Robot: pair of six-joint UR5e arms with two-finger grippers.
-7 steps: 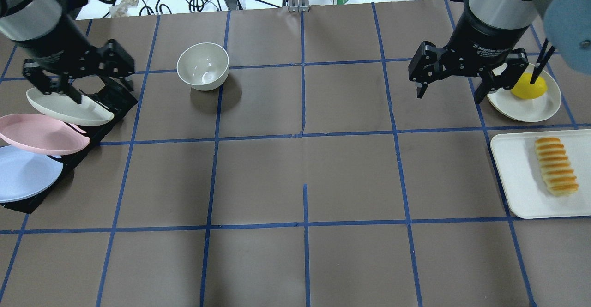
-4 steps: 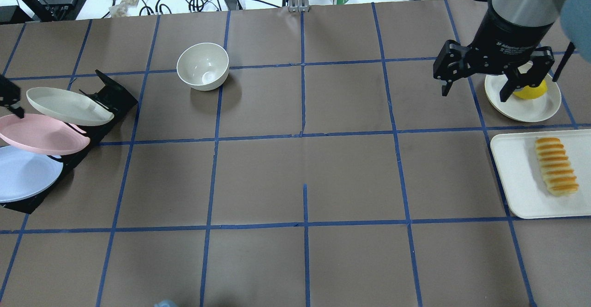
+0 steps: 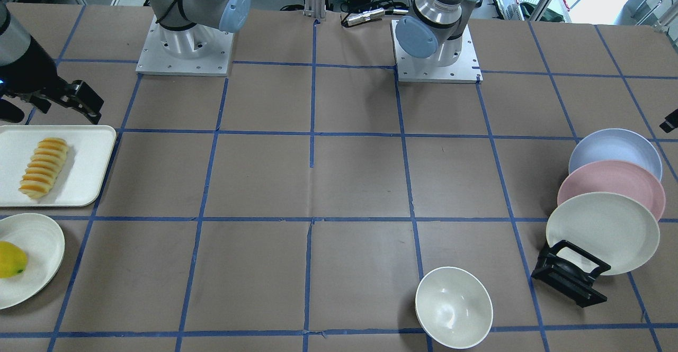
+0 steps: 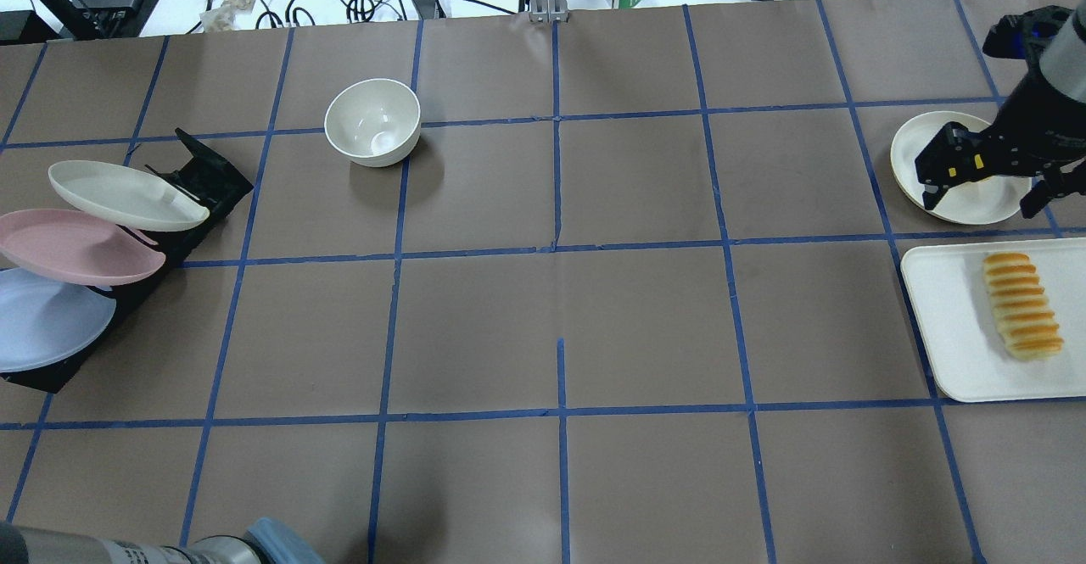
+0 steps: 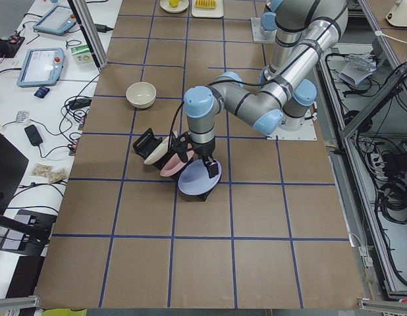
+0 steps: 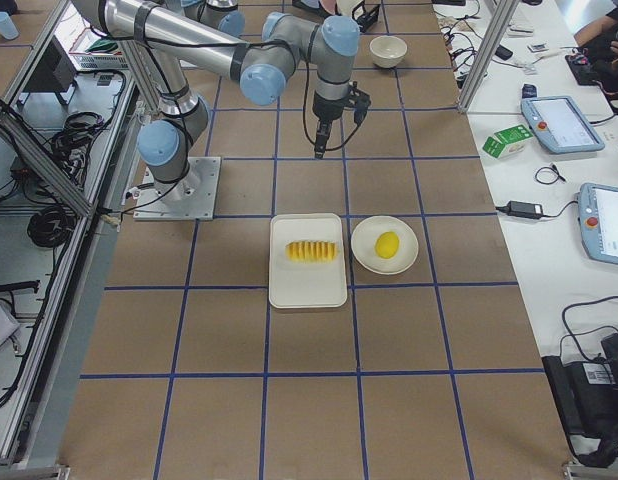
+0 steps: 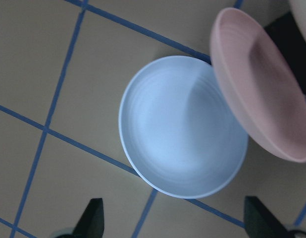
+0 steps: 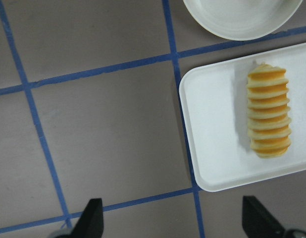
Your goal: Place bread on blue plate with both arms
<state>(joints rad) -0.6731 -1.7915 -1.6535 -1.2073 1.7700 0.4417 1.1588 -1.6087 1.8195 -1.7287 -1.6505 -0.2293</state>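
Bread (image 3: 43, 167) lies on the white tray (image 3: 90, 182) in the front-facing view. The blue plate (image 3: 609, 148) leans in a black rack (image 3: 569, 278), far across the table from the tray. Overhead, the right gripper (image 4: 982, 199) hangs just beyond the tray over a cream plate (image 4: 916, 136), fingers spread wide. From the left side, the left gripper (image 5: 198, 161) hovers over the blue plate, well apart from the tray. Its wrist view shows both fingertips wide apart.
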